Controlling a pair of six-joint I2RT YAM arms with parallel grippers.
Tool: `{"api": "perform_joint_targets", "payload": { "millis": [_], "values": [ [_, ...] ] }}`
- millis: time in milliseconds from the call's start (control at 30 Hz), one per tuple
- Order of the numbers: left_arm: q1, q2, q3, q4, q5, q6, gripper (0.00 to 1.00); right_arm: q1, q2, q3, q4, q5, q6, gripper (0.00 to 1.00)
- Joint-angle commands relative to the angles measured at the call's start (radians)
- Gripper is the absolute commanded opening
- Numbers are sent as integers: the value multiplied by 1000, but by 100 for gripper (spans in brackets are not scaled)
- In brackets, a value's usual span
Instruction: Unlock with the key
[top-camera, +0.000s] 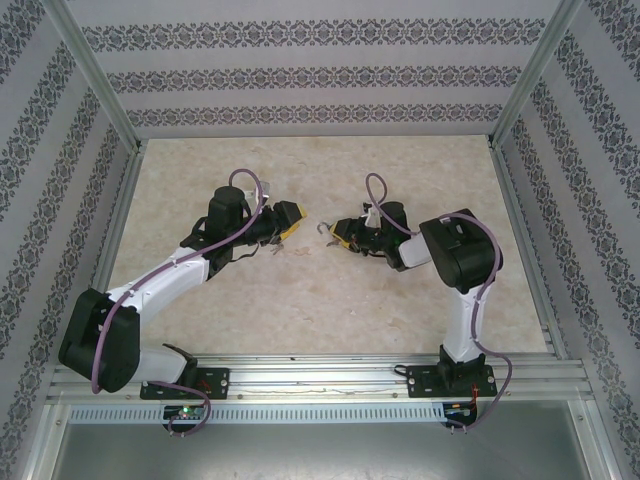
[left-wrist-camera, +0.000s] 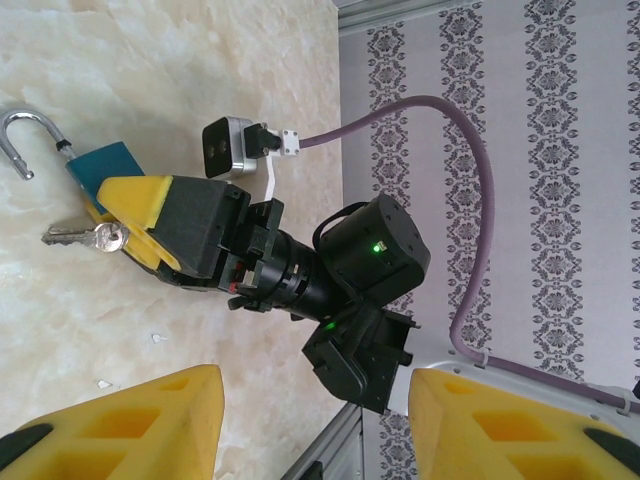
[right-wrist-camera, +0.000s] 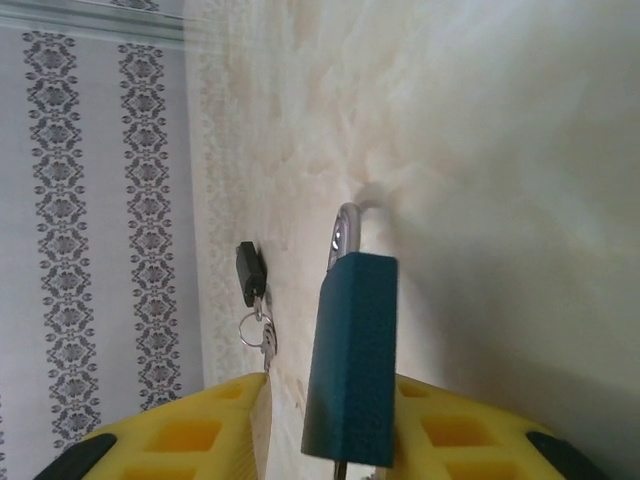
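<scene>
1. Right wrist view: the right gripper (right-wrist-camera: 335, 430) brackets the teal padlock (right-wrist-camera: 352, 350); whether it pinches the padlock, I cannot tell.
2. The left gripper (left-wrist-camera: 315, 420) hangs released and empty nearby.
3. The shackle (left-wrist-camera: 25, 140) stands swung free, with the keys (left-wrist-camera: 95, 237) dangling just beside the body. Unlocking looks done; letting go remains.

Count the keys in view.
At least 2, in two places: a silver key on a ring with a black piece, lying farther off, and a silver metal key beside the teal padlock at the right hand. More may be hidden behind it.
</scene>
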Motion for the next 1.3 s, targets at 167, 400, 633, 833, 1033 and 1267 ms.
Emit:
{"api": "perform_joint_targets", "payload": {
  "millis": [167,400,633,833,1033,1267],
  "values": [
    [6,-11,-24,78,17,-21,50,-32,-103,36,-544,51,-139,38],
    [6,-26,-37,74,12,-19,50,-52,-208,81,-859,116,-282,42],
    [10,-71,-61,8,-29,24,51,-107,-358,92,-1104,202,-419,44],
    [23,-113,-17,-259,-145,158,58,-123,-499,78,-1191,330,-478,48],
    [30,-150,84,-648,-397,326,87,-124,-608,84,-1266,491,-536,55],
    [81,-161,179,-931,-700,401,100,-117,-700,132,-1327,673,-609,98]
  ]
}}
